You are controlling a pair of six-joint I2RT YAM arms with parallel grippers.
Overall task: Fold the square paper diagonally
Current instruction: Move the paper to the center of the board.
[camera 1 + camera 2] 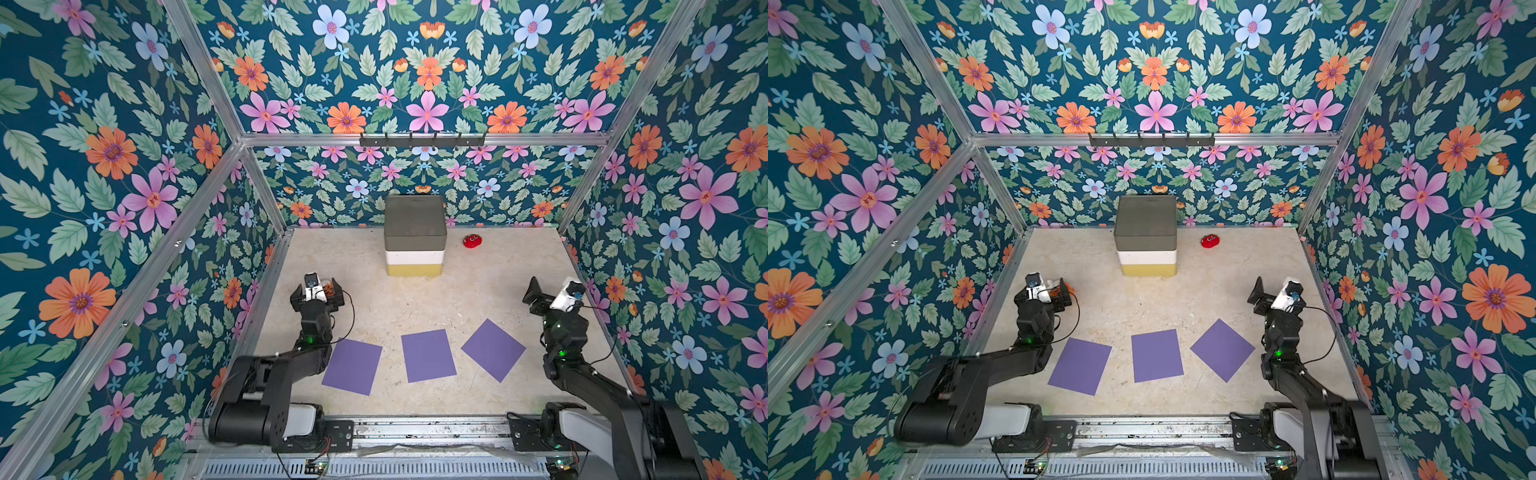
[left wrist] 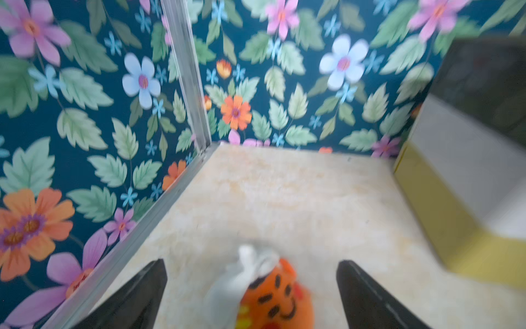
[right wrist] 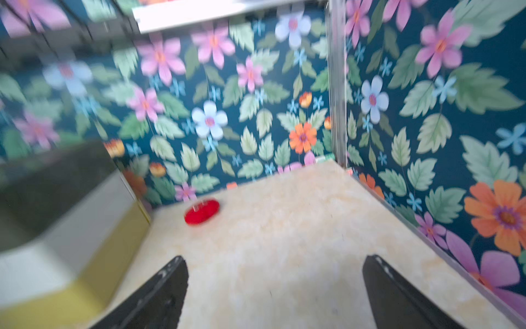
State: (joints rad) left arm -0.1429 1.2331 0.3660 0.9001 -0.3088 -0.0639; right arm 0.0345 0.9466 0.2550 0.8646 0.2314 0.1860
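Three purple paper sheets lie flat in a row near the front of the table in both top views: a left one (image 1: 352, 366), a middle one (image 1: 428, 355) and a right one (image 1: 493, 350) turned like a diamond, which looks the most square. My left gripper (image 1: 326, 289) hovers behind the left sheet, open. My right gripper (image 1: 552, 291) hovers behind and to the right of the diamond sheet, open with nothing between its fingers (image 3: 170, 284). Neither wrist view shows any paper.
A small orange plush with a white tag (image 2: 277, 299) lies on the table between my left gripper's fingers, touching neither. A grey, white and yellow stacked box (image 1: 414, 235) stands at the back centre. A red toy (image 1: 472, 240) lies to its right. Flowered walls close in three sides.
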